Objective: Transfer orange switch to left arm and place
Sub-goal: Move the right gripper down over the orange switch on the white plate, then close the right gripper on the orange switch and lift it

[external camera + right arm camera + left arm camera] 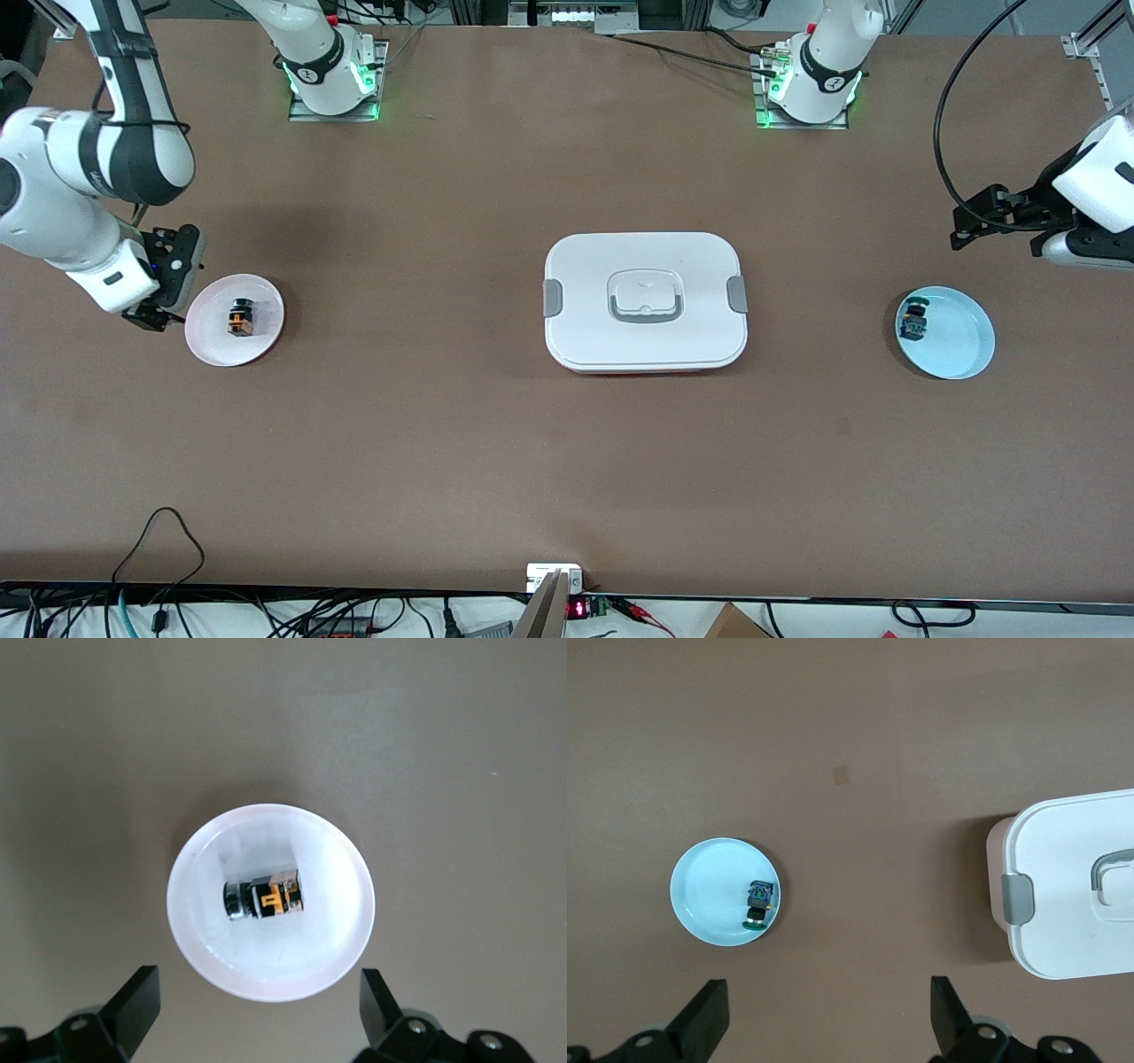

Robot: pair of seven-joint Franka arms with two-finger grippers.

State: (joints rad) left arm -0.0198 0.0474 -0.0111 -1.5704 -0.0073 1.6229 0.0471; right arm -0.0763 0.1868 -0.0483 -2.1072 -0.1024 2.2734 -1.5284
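Right hand (164, 297), fingers apart, hangs beside the pink plate (266, 332) holding the orange switch (240, 317), ready to pick. Left hand (983, 215), fingers apart, waits above the blue plate (961, 341). The box (645, 301) sits between.

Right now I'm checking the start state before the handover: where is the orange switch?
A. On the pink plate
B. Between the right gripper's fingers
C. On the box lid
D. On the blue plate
A. The orange switch lies on the pink plate at the right arm's end of the table, with the right gripper open beside it.
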